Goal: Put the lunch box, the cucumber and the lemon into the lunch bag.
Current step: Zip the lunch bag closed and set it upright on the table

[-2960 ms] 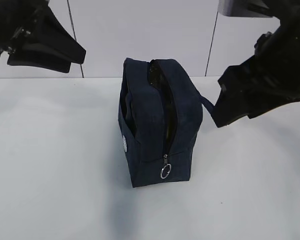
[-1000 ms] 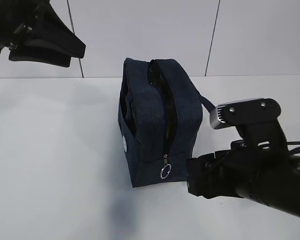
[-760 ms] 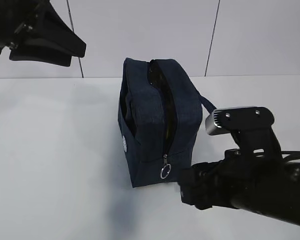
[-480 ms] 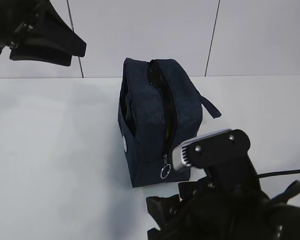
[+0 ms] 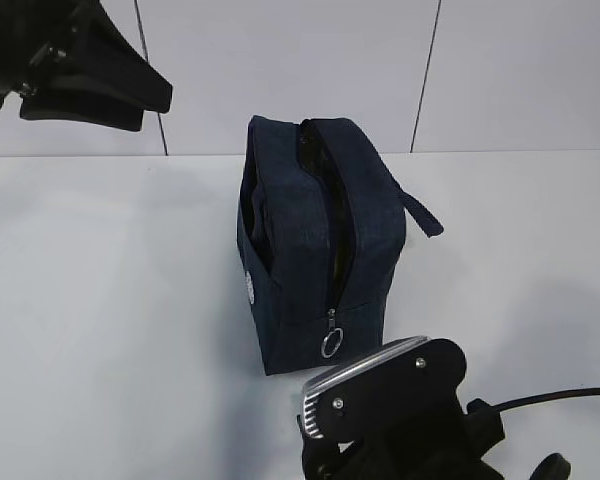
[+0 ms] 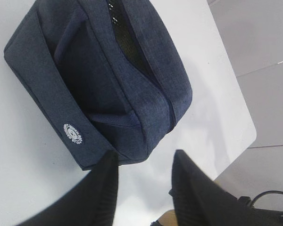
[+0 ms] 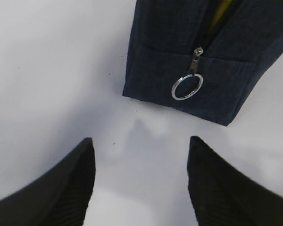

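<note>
- Lunch bag (image 5: 320,240) stood on tabletop (image 5: 110,300); contents hidden except a yellow sliver at the zipper.
- Right pincer (image 7: 140,183) open, empty, before ring pull (image 7: 187,87); exterior view hid its fingers.
- Left pincer (image 6: 144,188) open, empty, high to the left of bag.

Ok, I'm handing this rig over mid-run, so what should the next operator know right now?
Left gripper: open, empty, held high to the left of the boxy dark navy fabric lunch bag.
Right gripper: open, empty, low over the white table, jaws facing the bag's silver ring pull.
Bag stands upright, its zipper open along the top and down to the ring pull. Something yellow shows inside the slit, possibly the lemon.
Lunch box and cucumber: not visible outside the bag; contents can't be confirmed.
Left: verify contents.
</note>
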`<state>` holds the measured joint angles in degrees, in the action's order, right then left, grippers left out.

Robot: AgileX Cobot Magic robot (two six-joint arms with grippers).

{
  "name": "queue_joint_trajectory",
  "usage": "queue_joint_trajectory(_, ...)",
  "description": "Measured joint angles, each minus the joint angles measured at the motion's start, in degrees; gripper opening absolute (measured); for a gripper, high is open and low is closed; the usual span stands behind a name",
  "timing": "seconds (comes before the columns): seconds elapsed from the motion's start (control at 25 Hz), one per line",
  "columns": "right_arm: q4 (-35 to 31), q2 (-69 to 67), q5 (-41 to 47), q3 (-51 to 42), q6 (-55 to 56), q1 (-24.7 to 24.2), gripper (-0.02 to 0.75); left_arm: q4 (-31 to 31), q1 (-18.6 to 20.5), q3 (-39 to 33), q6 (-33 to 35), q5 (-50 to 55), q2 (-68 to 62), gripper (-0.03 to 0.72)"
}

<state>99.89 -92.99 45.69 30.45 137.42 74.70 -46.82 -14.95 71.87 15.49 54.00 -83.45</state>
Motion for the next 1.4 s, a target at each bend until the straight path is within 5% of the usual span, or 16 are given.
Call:
queue_joint_trajectory(0.56, 0.8, -1.6, 3.2, 0.0, 0.5, 0.0, 0.468, -0.6, 1.0, 0.0, -0.9, -1.1, 0.0, 0.277)
queue_joint_trajectory(0.88, 0.8, -1.6, 3.1, 0.0, 0.5, 0.0, 0.468, -3.5, 12.4, 0.0, -0.9, 4.0, 0.0, 0.277)
queue_joint_trajectory(1.16, 0.8, -1.6, 1.7, 2.1, 0.2, 0.0, 0.465, -7.7, 13.4, -1.0, 18.2, 6.1, 0.3, 0.277)
queue_joint_trajectory(1.4, -0.5, -1.7, 1.3, 5.8, -4.1, 0.0, 0.464, -13.1, 13.3, -10.9, 34.0, 1.8, 2.8, 0.276)
